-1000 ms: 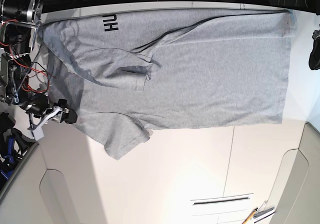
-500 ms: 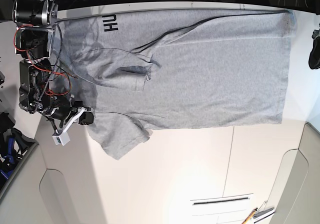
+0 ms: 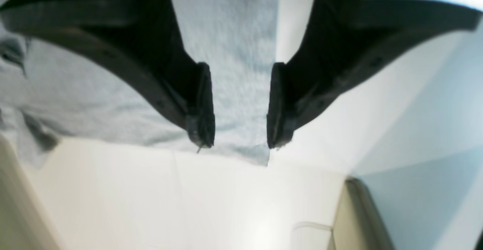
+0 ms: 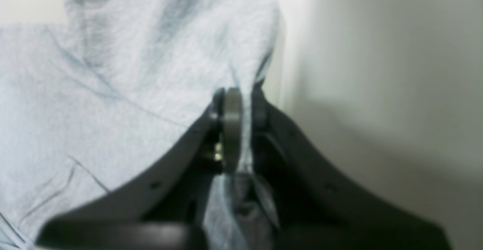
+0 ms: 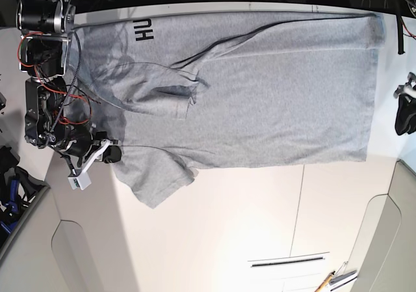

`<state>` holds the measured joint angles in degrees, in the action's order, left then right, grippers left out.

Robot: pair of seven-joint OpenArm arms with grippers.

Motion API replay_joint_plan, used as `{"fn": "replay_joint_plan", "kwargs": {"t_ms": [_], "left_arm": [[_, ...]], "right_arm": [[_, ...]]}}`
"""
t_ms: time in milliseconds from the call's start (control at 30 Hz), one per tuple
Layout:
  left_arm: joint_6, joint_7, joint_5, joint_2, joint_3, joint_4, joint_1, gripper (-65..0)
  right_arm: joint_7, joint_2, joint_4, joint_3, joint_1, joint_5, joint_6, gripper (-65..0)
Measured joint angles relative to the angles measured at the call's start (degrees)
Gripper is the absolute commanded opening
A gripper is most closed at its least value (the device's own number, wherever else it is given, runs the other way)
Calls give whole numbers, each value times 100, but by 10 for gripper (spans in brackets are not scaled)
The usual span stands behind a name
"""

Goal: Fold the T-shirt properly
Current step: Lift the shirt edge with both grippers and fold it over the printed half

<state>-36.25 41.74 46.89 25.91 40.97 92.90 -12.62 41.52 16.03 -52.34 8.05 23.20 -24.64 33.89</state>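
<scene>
The light grey T-shirt [image 5: 273, 97] lies spread flat across the white table, with black letters [image 5: 143, 29] at its far left and one sleeve folded onto the body. My right gripper [image 5: 112, 153] sits at the shirt's left edge beside the lower sleeve. In the right wrist view it [image 4: 241, 106] is shut on a raised pinch of the T-shirt [image 4: 113, 72]. My left gripper [image 5: 404, 116] hovers just off the hem at the right. In the left wrist view it [image 3: 239, 136] is open above the hem corner of the T-shirt [image 3: 234, 34], holding nothing.
Bare white table [image 5: 227, 227] stretches below the shirt. A narrow slot [image 5: 288, 261] and some pens [image 5: 335, 279] lie near the bottom edge. Beige raised panels [image 5: 390, 240] flank the lower corners. Red wiring [image 5: 45, 97] runs along the right arm at the left.
My right gripper moved right onto the shirt's edge and shut on the fabric. My left gripper dropped lower along the hem side and opened wider.
</scene>
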Motion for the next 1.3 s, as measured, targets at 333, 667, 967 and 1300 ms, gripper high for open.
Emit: {"fn": "replay_joint_plan", "kwargs": {"t_ms": [333, 667, 967, 1300], "left_arm": [[289, -509, -1025, 302, -1991, -3980, 2686, -291], [278, -942, -1250, 348, -2564, -5171, 3534, -272], [280, -1008, -1587, 348, -2636, -5171, 3534, -594], [280, -1062, -1611, 328, -2507, -5095, 3499, -650]], "right_arm": [[-13, 2, -2, 0, 0, 7, 0, -650], [-15, 2, -4, 0, -17, 4, 0, -650], [-17, 2, -4, 0, -17, 2, 0, -650], [444, 2, -522, -4, -120, -404, -66, -650]]}}
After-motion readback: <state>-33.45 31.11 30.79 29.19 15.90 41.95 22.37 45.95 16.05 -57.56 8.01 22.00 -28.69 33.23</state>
